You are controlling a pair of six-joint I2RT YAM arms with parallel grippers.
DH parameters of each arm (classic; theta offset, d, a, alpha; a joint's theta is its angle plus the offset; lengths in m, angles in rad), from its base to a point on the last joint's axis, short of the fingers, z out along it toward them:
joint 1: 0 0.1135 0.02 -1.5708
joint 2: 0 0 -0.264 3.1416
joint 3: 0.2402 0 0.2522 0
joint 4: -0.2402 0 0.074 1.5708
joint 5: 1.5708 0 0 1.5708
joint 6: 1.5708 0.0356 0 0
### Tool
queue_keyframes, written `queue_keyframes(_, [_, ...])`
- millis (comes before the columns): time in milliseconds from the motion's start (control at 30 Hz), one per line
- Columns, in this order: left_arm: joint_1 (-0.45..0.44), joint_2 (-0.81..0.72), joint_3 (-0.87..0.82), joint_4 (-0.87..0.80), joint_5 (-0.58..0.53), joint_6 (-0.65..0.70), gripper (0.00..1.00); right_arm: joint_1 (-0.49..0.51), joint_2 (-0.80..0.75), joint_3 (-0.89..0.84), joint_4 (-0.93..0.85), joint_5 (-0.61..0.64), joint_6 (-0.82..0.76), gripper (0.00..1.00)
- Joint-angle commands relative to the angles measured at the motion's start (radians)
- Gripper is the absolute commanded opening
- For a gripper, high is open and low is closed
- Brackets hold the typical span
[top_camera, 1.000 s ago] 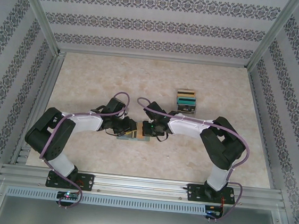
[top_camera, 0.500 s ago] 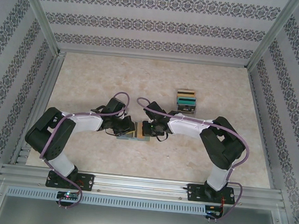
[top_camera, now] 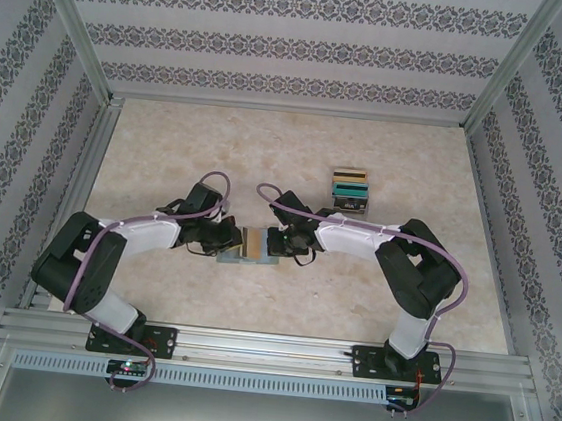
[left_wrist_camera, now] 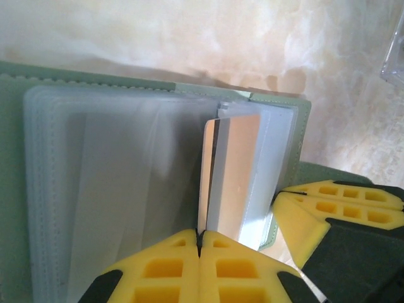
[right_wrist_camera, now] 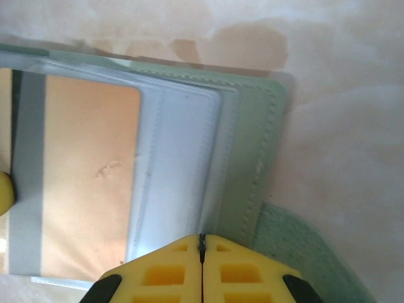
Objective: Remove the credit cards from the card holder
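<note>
The grey-green card holder [top_camera: 261, 261] lies open on the table between my two grippers, its clear pockets facing up. My left gripper [top_camera: 229, 240] [left_wrist_camera: 200, 237] is shut on the near edge of one credit card [left_wrist_camera: 233, 170], which stands tilted up out of a pocket. In the right wrist view that card [right_wrist_camera: 82, 177] looks tan-gold with a grey stripe. My right gripper [top_camera: 276, 242] [right_wrist_camera: 202, 243] is shut, and its tips rest where the clear pockets meet the holder's green cover [right_wrist_camera: 249, 158]. The right gripper's yellow fingers [left_wrist_camera: 328, 208] show beside the holder's corner.
A small row of cards [top_camera: 350, 190], gold, teal and black, stands in a clear plastic rack on the table behind the right arm. A clear plastic corner [left_wrist_camera: 394, 57] shows at the top right. The holder's strap tab [right_wrist_camera: 303, 252] sticks out sideways. Aluminium rails and patterned walls fence the table.
My left gripper has closed on the card's edge. The left arm's elbow has swung out to the left and nearer the front rail. The right arm has kept still.
</note>
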Motion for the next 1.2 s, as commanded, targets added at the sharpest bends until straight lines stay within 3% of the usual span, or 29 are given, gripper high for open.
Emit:
queue_keyframes(0, [0.026,-0.047,-0.014,-0.090,-0.036,0.048,0.04,-0.001,0.015,-0.009,-0.017,0.004,-0.005,0.08])
queue_keyframes(167, [0.031,-0.106,-0.019,-0.132,-0.056,0.073,0.07,-0.002,0.013,-0.007,-0.013,0.000,-0.007,0.09])
queue_keyframes(367, [0.030,-0.077,-0.025,-0.092,-0.036,0.073,0.11,0.002,0.016,0.015,-0.011,-0.014,-0.012,0.10])
queue_keyframes(567, [0.030,-0.058,-0.034,-0.088,-0.054,0.083,0.27,0.017,0.006,0.054,-0.025,-0.020,-0.028,0.12])
queue_keyframes(933, [0.032,-0.048,-0.061,-0.047,-0.045,0.073,0.23,0.052,0.039,0.137,-0.023,-0.069,-0.053,0.12])
queue_keyframes(1167, [0.032,-0.043,-0.068,-0.033,-0.039,0.064,0.22,0.055,0.081,0.144,-0.048,-0.033,-0.048,0.10])
